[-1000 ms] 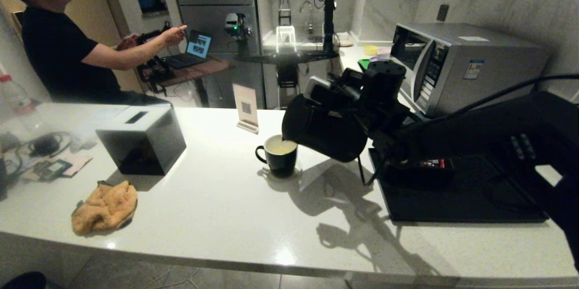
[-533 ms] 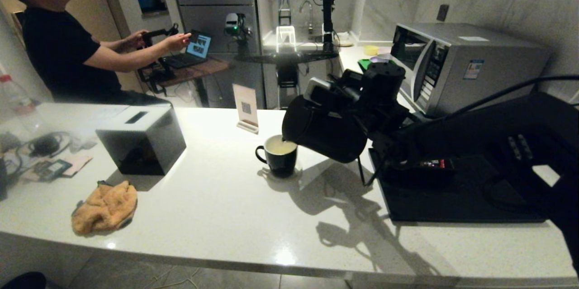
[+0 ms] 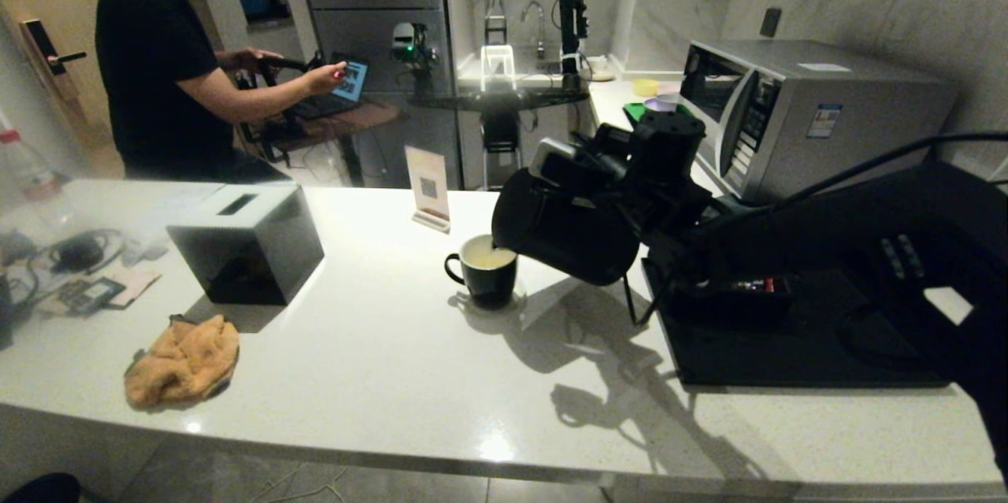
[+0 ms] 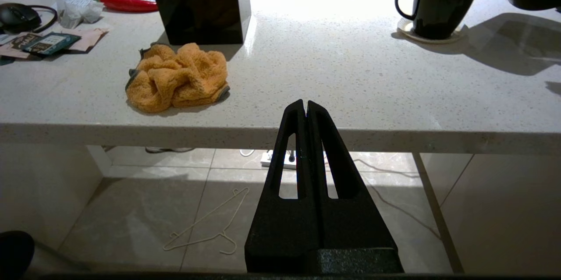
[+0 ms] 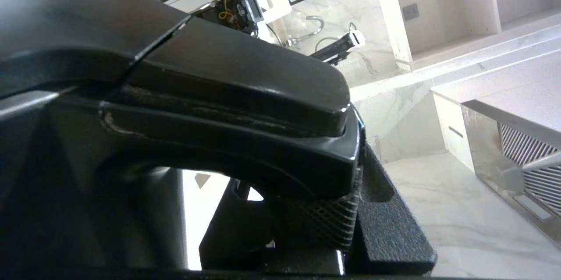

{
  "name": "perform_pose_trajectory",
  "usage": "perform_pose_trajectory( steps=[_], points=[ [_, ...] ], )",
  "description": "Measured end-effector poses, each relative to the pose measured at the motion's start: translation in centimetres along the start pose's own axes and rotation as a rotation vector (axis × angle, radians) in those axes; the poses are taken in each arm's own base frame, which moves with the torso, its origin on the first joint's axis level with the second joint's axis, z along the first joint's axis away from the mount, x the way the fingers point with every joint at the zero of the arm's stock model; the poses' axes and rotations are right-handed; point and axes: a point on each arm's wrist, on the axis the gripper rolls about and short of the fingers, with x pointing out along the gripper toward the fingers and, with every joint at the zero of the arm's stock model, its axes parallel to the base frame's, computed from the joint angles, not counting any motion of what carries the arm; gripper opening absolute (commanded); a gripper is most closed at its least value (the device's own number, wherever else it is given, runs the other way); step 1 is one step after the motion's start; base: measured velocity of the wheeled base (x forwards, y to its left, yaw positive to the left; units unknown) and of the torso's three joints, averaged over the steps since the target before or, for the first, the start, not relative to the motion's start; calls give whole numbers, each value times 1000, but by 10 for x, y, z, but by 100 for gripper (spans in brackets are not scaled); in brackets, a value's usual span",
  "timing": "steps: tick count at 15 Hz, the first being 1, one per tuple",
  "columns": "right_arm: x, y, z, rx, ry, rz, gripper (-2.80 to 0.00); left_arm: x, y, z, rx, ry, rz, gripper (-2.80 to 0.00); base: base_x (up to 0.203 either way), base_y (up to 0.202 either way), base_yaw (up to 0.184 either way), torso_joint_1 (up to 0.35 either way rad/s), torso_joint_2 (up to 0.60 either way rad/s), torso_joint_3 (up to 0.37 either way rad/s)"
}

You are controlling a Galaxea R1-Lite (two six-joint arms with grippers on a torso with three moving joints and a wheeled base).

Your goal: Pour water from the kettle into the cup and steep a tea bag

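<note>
Kettle [image 3: 563, 231] time: the big black jug hangs tipped over the cup [image 3: 483, 269], with its little pointed spout just above the cup's rim. The right end effector [image 5: 307, 210] is pinching the kettle's big loop handle, and its bumpy, net-patterned pad presses against the smooth, shiny plastic. The cup is a small black mug with a creamy white inside and a round loop handle. It stands on a pale round coaster [image 4: 427, 37] near the middle of the bench [image 3: 378, 361]. Water [image 3: 490, 257], pale and a bit yellow, already sits high inside it.

What could go wrong? I think the cup could spill over, because the water looks close to the top and the kettle is leaning far. If the pour keeps going too long, water may run onto the bench. The spout is small and close to one side of the rim, so a little wobble could send the stream outside the cup. The kettle's body also hangs near the cup, so a bump could knock the cup or slide it off its coaster. The handle is smooth, so a heavy kettle might twist in the grip.

The left end effector [image 4: 305, 109] waits low in front of the bench edge, its two fingers pressed together and holding nothing. I see no tea bag in the cup yet.

The bench top is hard, speckled white stone, and shiny. A soft, fluffy orange cloth [image 3: 183, 360] lies crumpled well away from the cup, beside a boxy black block [image 3: 246, 245].
</note>
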Motion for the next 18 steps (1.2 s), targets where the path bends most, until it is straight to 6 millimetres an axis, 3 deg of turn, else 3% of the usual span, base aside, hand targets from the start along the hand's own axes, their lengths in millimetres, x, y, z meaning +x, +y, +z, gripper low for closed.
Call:
perform_pose_trajectory(
  steps=[18],
  points=[
    [0, -1, -2, 7, 2, -1, -280, 0, 0, 0, 0, -1, 0, -280, 0, 0, 0, 0, 0, 0]
  ],
)
